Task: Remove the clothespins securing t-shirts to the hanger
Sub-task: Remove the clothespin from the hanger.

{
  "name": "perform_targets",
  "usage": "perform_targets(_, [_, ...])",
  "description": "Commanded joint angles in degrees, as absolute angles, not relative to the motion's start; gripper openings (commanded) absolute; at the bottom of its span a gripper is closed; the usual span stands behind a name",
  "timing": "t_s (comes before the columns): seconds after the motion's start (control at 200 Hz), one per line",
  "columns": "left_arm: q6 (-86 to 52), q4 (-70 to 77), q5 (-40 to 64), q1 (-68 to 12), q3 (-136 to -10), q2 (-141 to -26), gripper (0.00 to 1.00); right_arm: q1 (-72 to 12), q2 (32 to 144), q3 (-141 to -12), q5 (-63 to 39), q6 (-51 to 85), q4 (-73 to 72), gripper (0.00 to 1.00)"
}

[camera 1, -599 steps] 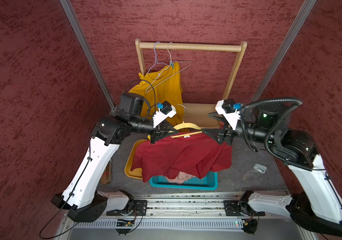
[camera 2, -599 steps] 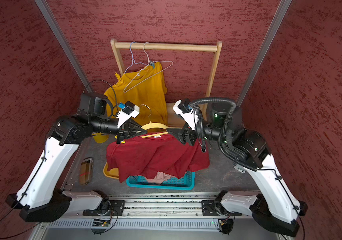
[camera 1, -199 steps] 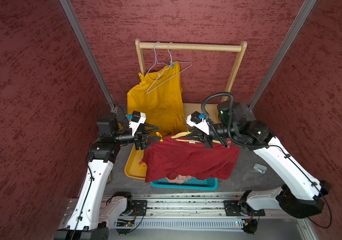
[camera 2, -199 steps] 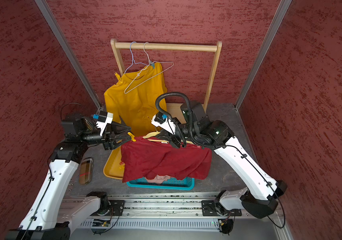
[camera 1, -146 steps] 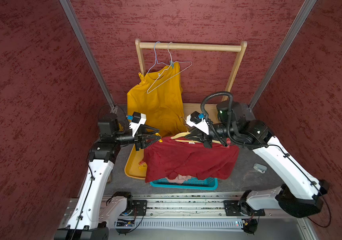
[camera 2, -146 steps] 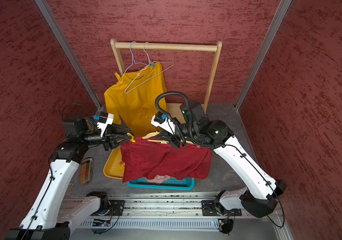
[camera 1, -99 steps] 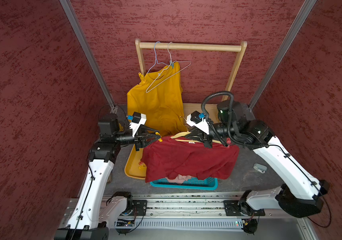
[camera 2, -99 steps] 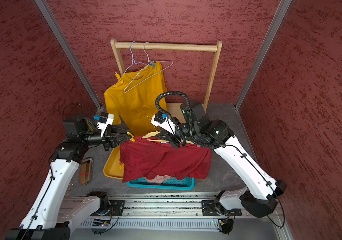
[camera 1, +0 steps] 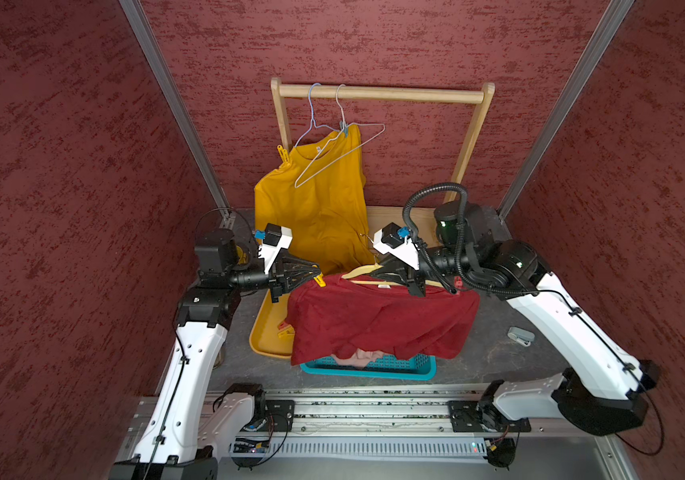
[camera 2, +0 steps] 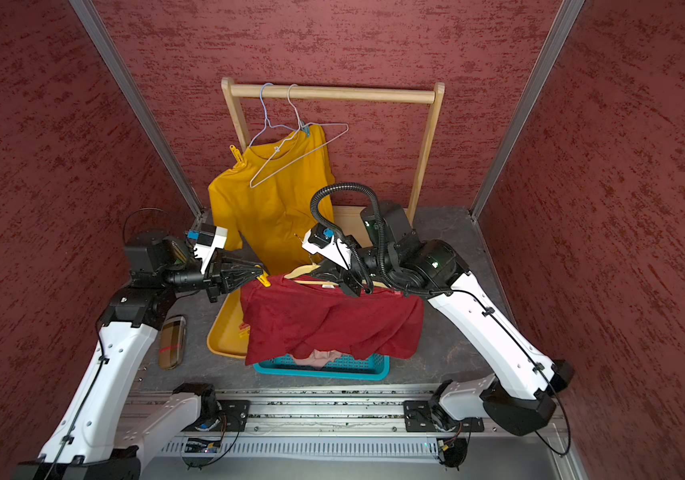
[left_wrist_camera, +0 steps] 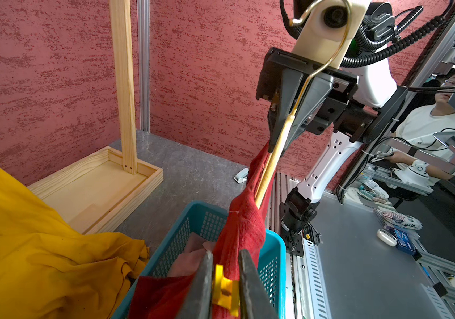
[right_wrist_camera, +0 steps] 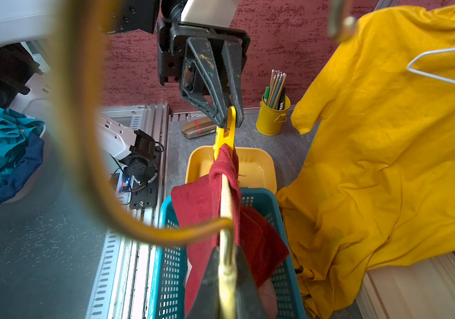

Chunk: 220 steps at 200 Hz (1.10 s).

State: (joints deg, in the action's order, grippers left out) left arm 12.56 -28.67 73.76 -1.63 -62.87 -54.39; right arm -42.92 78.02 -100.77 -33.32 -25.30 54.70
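Observation:
A dark red t-shirt (camera 1: 378, 320) hangs on a wooden hanger (camera 1: 363, 270). My right gripper (right_wrist_camera: 226, 254) is shut on the hanger's neck under its brass hook. At the hanger's left end a yellow clothespin (left_wrist_camera: 222, 287) pins the red cloth, and my left gripper (left_wrist_camera: 225, 259) is shut on its tail; both top views show this grip (camera 1: 316, 277) (camera 2: 264, 276). The mustard t-shirt (camera 1: 316, 208) hangs on the rack from a wire hanger, pinned by a yellow clothespin (camera 1: 284, 154) and a blue one (camera 1: 345, 131). A pale pink t-shirt (camera 1: 361, 357) lies in the teal basket (camera 1: 407, 370).
A yellow tray (camera 1: 264, 332) left of the basket holds loose clothespins (camera 1: 284, 330). The wooden rack (camera 1: 382, 93) stands at the back with a bare wire hanger (camera 1: 368, 139). A glasses case (camera 2: 172, 340), a yellow pencil cup (right_wrist_camera: 273, 118) and a small grey object (camera 1: 520, 336) sit on the table.
My left gripper's jaws have closed onto the yellow clothespin at the hanger's left end. The right arm keeps holding the hanger in place.

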Motion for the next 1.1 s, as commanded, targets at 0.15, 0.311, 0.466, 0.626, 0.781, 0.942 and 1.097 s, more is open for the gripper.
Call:
perform_targets(0.15, [10.63,-27.11,70.30,-1.85,-62.92,-52.44,0.00,-42.87,76.64,-100.46,-27.63,-24.96,50.36,0.00])
perform_targets(0.311, [10.99,-26.76,68.22,-1.84,-63.54,-51.35,0.00,-42.83,76.81,-99.57,-27.20,-24.71,50.27,0.00])
perform_targets(0.466, [10.67,-26.63,68.19,-1.76,-64.04,-51.12,0.00,-42.88,76.26,-98.53,-26.28,-24.65,49.87,0.00])
perform_targets(0.626, [10.51,-26.71,68.21,-1.84,-65.19,-51.14,0.00,-42.89,76.05,-97.80,-26.25,-24.61,49.91,0.00])
perform_targets(0.781, [11.76,-28.71,66.90,-1.81,-66.74,-50.82,0.00,-42.87,75.68,-97.04,-25.60,-24.36,49.82,0.00])
perform_targets(0.942, [12.31,-31.04,60.87,-1.83,-67.67,-49.82,0.00,-42.89,74.73,-95.94,-24.32,-24.18,48.92,0.00])
perform_targets(1.097, [12.16,-34.07,48.57,-1.82,-66.69,-48.08,0.00,-42.88,73.94,-95.02,-23.37,-23.67,47.75,0.00])
